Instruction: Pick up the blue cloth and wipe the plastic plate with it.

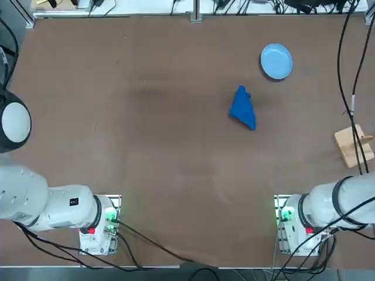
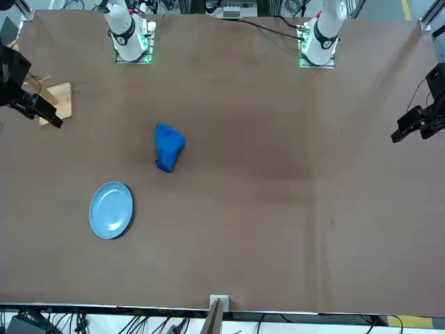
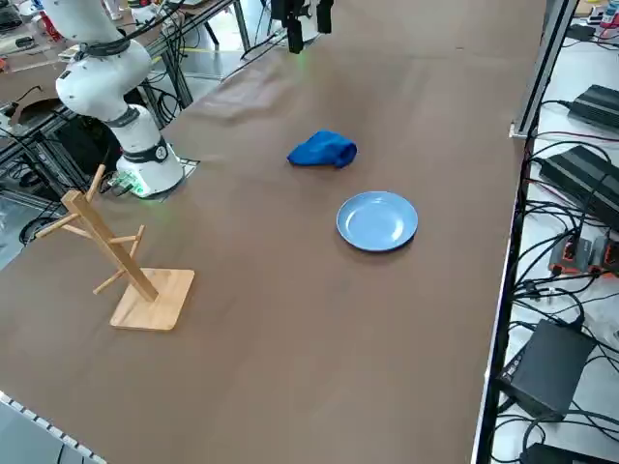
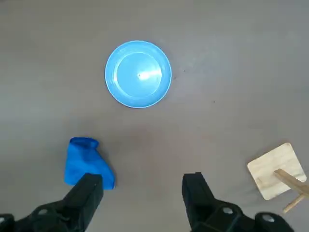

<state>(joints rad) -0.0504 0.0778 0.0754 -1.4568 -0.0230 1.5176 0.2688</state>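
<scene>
**A:** Where do you find the small, crumpled royal-blue fabric cloth (image 1: pixel 242 108)?

**B:** You see it lying bunched on the brown worktop (image 1: pixel 146 134), near the small round sky-blue plastic plate (image 1: pixel 276 61) but not touching it. From the plate, it sits a little toward the robot's side and a little toward the middle of the worktop. The plate lies flat, rim up, with nothing in it.

**A:** And your right gripper (image 4: pixel 142 191)?

**B:** You have it high above the worktop, looking straight down from the wrist camera. Its two black fingers (image 4: pixel 87 193) stand wide apart with nothing between them. In that view the cloth shows just past one fingertip, and the plate lies beyond it.

**A:** Anything else close to the plate?

**B:** You can spot a light wooden stand with a square base and angled pegs (image 3: pixel 121 256) well apart from the plate, out toward the robot's right edge of the worktop. It stands upright.
</scene>
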